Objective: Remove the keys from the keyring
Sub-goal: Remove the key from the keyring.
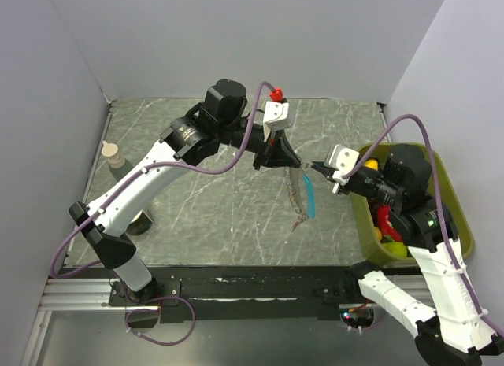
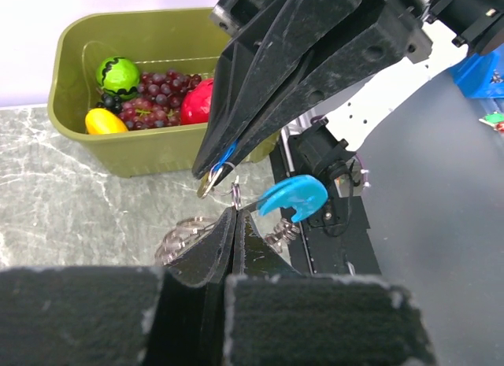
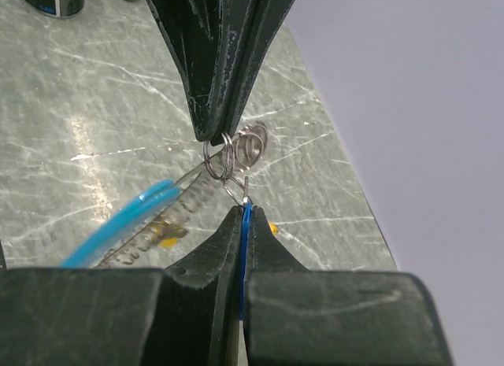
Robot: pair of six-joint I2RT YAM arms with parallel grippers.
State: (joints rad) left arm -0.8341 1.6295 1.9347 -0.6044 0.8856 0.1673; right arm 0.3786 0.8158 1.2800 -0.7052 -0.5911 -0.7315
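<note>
Near green bin (image 2: 142, 153) rim, left gripper (image 1: 290, 163) clenched on keyring (image 3: 228, 157), right gripper (image 1: 313, 167) clamped on blue key (image 3: 245, 224), tips almost touching in air. Links and light-blue strip (image 1: 310, 199) dangle toward table (image 1: 205, 216); open marble stretches on side away from bin.

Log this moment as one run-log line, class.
left gripper: shut on keyring | right gripper: shut on blue key | keyring: hanging between grippers | light-blue strip: dangling

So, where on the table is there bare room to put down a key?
Bare table lies between the left arm and the hanging keyring, and at the back between the left hand and the bin. It is crowded in the middle, where the left hand grips the keyring and the right hand a blue key.
</note>
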